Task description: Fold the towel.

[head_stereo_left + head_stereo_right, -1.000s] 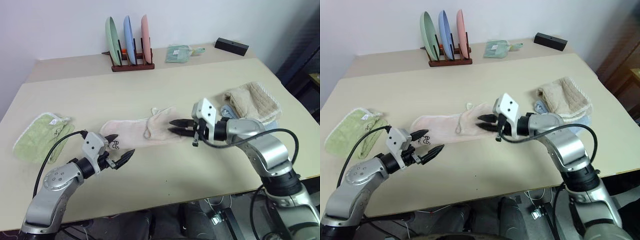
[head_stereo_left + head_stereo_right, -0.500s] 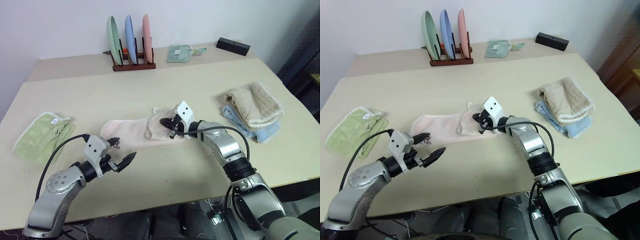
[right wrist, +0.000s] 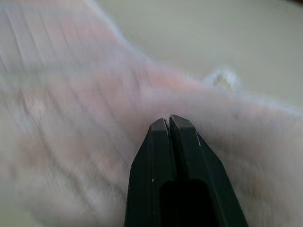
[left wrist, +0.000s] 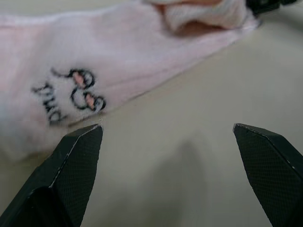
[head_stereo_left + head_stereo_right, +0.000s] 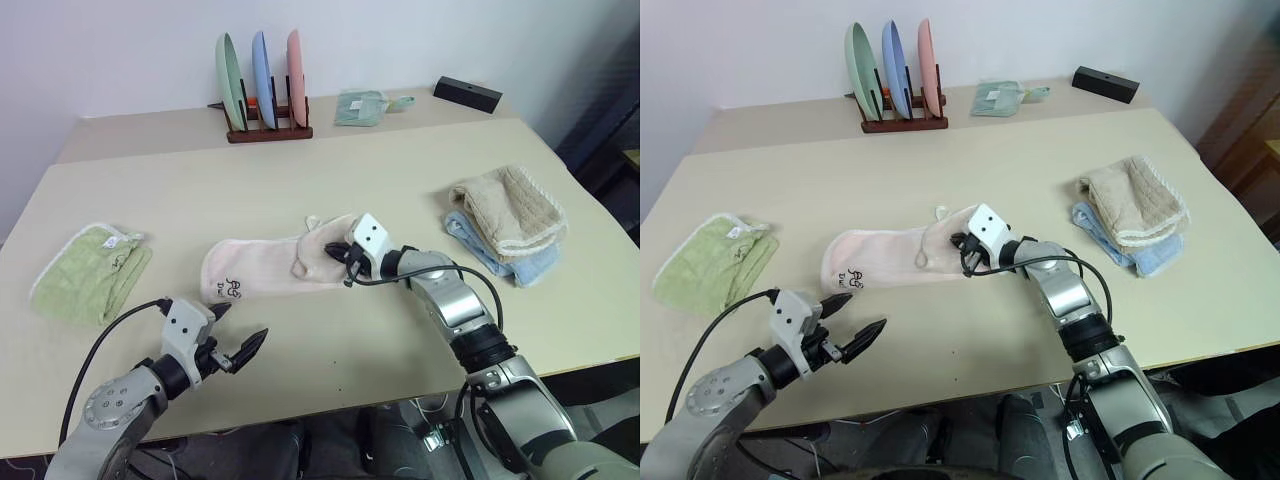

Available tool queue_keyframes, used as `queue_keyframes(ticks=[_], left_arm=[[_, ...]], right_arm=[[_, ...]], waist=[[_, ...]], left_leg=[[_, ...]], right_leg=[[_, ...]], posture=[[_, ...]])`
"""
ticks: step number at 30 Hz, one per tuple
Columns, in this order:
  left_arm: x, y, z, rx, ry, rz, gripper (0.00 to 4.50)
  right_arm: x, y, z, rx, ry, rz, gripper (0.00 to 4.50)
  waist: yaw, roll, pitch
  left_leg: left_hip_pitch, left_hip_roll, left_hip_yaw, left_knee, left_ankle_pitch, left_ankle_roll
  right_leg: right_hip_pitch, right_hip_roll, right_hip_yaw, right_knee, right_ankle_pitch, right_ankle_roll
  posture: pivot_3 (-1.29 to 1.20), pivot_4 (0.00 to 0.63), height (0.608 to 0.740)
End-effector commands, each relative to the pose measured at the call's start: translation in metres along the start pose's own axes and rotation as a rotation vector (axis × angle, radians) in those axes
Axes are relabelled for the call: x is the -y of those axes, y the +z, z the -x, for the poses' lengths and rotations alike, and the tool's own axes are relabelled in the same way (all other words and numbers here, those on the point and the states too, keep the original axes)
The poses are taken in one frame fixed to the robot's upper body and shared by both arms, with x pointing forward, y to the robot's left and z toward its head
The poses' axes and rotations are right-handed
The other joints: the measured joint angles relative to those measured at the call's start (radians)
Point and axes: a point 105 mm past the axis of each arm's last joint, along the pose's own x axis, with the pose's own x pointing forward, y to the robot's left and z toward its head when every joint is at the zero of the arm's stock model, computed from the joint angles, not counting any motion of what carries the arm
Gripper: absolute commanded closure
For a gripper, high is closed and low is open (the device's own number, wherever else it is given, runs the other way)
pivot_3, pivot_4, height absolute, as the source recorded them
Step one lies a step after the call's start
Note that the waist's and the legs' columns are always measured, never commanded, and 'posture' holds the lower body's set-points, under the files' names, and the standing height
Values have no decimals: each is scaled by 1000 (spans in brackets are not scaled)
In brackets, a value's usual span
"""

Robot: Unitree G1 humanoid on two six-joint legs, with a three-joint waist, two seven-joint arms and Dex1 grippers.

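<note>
The pale pink terry towel lies mid-desk. The right tool, fingers pressed together, rests on its right end; the left tool gapes nearby. Pinch both ends squarely before folding.

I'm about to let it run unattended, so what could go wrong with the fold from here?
1. The right gripper rests shut on the pink towel; its tips may drag or bunch the cloth instead of pinching an edge.
2. The left gripper hangs open, short of the logo corner, so nothing pins that end and the towel could slide across the table.
</note>
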Motion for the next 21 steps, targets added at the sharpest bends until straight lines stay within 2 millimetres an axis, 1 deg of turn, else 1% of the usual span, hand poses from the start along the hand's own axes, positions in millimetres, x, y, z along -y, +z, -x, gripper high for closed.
queue_keyframes(ticks=[1, 3, 5, 9, 12, 13, 15, 17, 19, 20, 21], left_arm=[[-2, 15, -1, 54, 6, -27, 0], [-2, 16, -3, 58, 5, -32, 0], [-3, 17, -4, 62, 6, -35, 0], [-5, 19, -4, 70, 19, -29, 0], [-2, 16, -1, 60, 21, -9, 0], [-1, 14, 0, 55, 23, -1, 0], [1, 11, 4, 44, 30, 17, 0], [4, 5, 9, 28, 39, 72, 0], [5, -1, 14, 22, 60, 149, 0], [3, -2, 17, 37, 89, 221, 0], [2, -2, 20, 62, 115, 301, 0]], right_arm=[[-12, -13, -6, -33, 34, -55, 4426], [-17, -23, -7, -61, 43, -56, 4426], [-17, -22, -8, -50, 31, -45, 4426], [-9, 3, -7, 45, -9, -17, 4426], [3, 37, 2, 139, -44, 115, 4426], [6, 51, 8, 178, -41, 138, 4209], [8, 70, 16, 220, -34, 190, 3631], [2, 82, 23, 236, 13, 294, 2710], [-6, 89, 26, 238, 72, 376, 1659], [-11, 90, 27, 230, 99, 415, 1186], [-14, 91, 28, 221, 120, 463, 606]], waist=[[-1, 0, 0], [-2, 0, 0], [-3, -1, -1], [-4, -1, -1], [-3, -1, -1], [-3, 0, -1], [-3, 0, 0], [-1, 0, 0], [0, 0, 0], [0, 0, 0], [0, 0, 0]], left_leg=[[1, 0, 0, 0, 0, 0], [1, 0, 0, -1, 0, 0], [2, 0, 0, -1, 0, 0], [3, 1, 0, -1, 0, 0], [2, 1, 0, -1, 0, 0], [2, 1, 0, -1, 0, 0], [1, 0, 0, -1, 0, 0], [0, 0, 0, -1, 0, 0], [0, 1, 0, -1, 0, 0], [0, 1, 0, -1, 0, 0], [1, 1, 0, -1, 0, 0]], right_leg=[[1, 0, 0, 0, 0, 0], [1, 0, 0, 0, 0, 0], [1, 0, 0, 0, 0, 0], [2, 1, 0, 0, 0, 0], [1, 1, 0, 0, 0, 0], [1, 1, 0, 0, 0, 0], [0, 1, 0, 0, 0, 0], [-1, 1, 0, 0, 0, 0], [0, 1, 0, -1, 0, 0], [0, 1, 0, -1, 0, 0], [0, 1, 0, -1, 0, 0]], posture=[[0, 150, 740], [0, 150, 740], [0, 150, 740], [0, 150, 740], [0, 150, 740], [0, 150, 740], [0, 150, 740], [0, 150, 740], [0, 150, 740], [0, 150, 740], [0, 150, 740]])
